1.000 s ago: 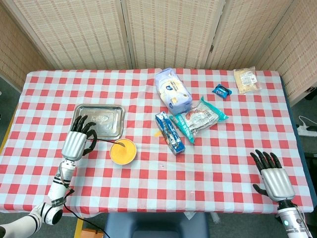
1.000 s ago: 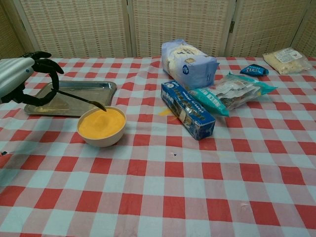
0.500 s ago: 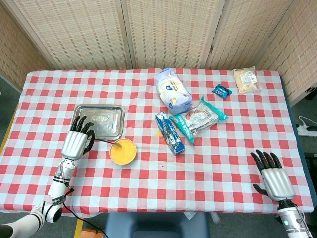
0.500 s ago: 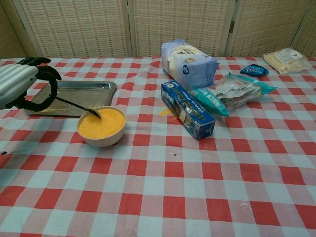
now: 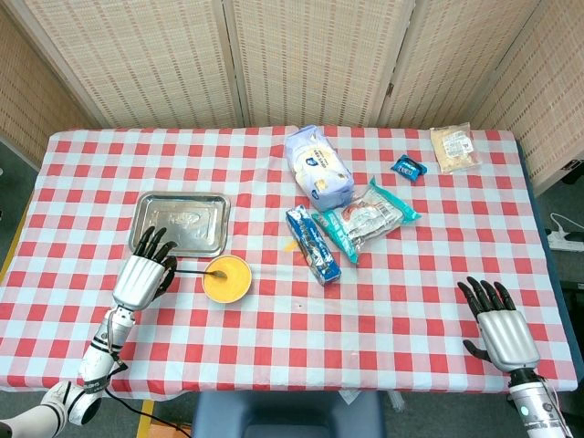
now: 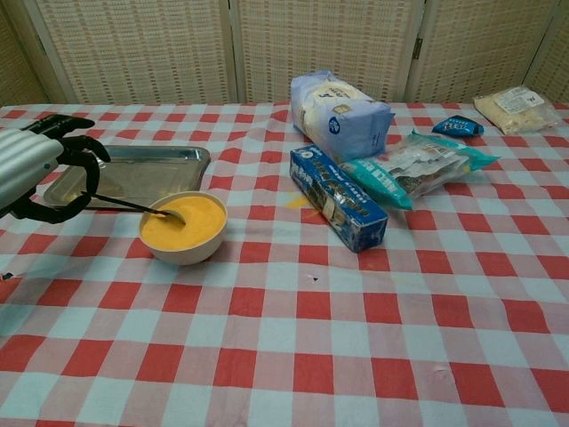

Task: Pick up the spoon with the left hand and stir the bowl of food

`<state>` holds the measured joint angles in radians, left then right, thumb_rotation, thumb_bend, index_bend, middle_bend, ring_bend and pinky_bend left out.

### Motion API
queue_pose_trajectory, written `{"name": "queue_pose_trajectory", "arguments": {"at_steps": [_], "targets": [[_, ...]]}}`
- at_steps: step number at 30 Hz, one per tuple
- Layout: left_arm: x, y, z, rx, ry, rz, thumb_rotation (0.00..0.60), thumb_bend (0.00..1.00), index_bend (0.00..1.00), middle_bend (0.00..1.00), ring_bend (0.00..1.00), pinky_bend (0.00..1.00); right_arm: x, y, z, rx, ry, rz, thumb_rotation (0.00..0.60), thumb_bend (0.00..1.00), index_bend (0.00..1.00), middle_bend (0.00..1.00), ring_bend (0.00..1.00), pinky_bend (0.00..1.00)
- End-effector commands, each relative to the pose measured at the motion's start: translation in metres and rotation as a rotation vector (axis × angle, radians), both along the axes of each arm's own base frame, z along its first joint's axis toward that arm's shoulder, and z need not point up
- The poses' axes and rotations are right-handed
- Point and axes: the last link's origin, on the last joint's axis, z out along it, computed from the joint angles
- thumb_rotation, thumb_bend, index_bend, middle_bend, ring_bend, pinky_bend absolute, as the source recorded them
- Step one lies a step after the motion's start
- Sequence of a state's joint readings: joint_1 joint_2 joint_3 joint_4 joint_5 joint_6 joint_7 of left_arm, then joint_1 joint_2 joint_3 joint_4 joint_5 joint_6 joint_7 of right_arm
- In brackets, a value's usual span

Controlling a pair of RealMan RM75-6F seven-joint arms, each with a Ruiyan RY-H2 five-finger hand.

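- Left hand point(image 5: 144, 274) sits low over the counter point(image 5: 383, 301), just left of the bowl point(image 5: 227, 278); silver ribbed back faces up, black fingers point(image 6: 84, 153) curled round the spoon point(image 6: 133, 205) handle and gripping it.
- Spoon: thin dark metal, handle runs nearly level from the hand to the bowl, tip resting in the food at the bowl's left side.
- Bowl: small, round, pale cream wall, filled with smooth orange-yellow food; stands on the cloth just in front of the tray point(image 5: 181, 223), near its right corner.
- Right hand point(image 5: 497, 328) hovers palm down at the counter's near right corner, well apart from everything; fingers spread, holding nothing. Head view only.
- Tray: shallow rectangular steel, shiny, rounded corners, just beyond the left hand.
- Counter is covered by a red-and-white checked cloth.
- Blue box point(image 6: 338, 197): long, cardboard-looking, lying at an angle mid-counter.
- Pale blue bag point(image 6: 340, 113): soft, bulging, behind the box.
- Teal-edged clear packet point(image 6: 418, 165): crinkly film, right of the box, touching it.
- Small dark blue wrapper point(image 5: 409, 167) and clear pouch point(image 5: 455, 148) of beige contents lie side by side at the far right.
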<state>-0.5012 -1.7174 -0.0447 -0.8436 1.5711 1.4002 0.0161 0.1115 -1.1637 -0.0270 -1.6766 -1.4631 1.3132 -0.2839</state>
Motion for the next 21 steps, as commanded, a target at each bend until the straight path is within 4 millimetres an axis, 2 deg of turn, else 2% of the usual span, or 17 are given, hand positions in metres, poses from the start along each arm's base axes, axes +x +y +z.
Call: {"name": "queue_pose_trajectory", "arguments": {"at_steps": [1, 13, 16, 21], "targets": [[-0.001, -0.006, 0.002, -0.005, 0.011, -0.007, 0.6, 0.72, 0.83, 0.26, 0.02, 0.0, 0.0, 0.0, 0.0, 0.002, 0.0, 0.002, 0.6, 0.12, 0.0, 0.0, 0.0, 0.0], [0.002, -0.02, 0.015, -0.014, 0.011, -0.013, 0.6, 0.72, 0.83, 0.26, 0.02, 0.0, 0.002, 0.002, -0.001, 0.009, -0.003, 0.013, 0.6, 0.12, 0.0, 0.0, 0.0, 0.0], [0.006, -0.02, 0.019, 0.003, -0.01, -0.018, 0.6, 0.73, 0.83, 0.26, 0.02, 0.0, 0.003, 0.003, -0.002, 0.012, -0.003, 0.016, 0.6, 0.12, 0.0, 0.0, 0.0, 0.0], [0.016, -0.008, 0.021, 0.086, -0.08, -0.026, 0.6, 0.73, 0.83, 0.26, 0.02, 0.0, 0.004, 0.004, -0.001, 0.008, -0.006, 0.019, 0.6, 0.12, 0.0, 0.0, 0.0, 0.0]]}}
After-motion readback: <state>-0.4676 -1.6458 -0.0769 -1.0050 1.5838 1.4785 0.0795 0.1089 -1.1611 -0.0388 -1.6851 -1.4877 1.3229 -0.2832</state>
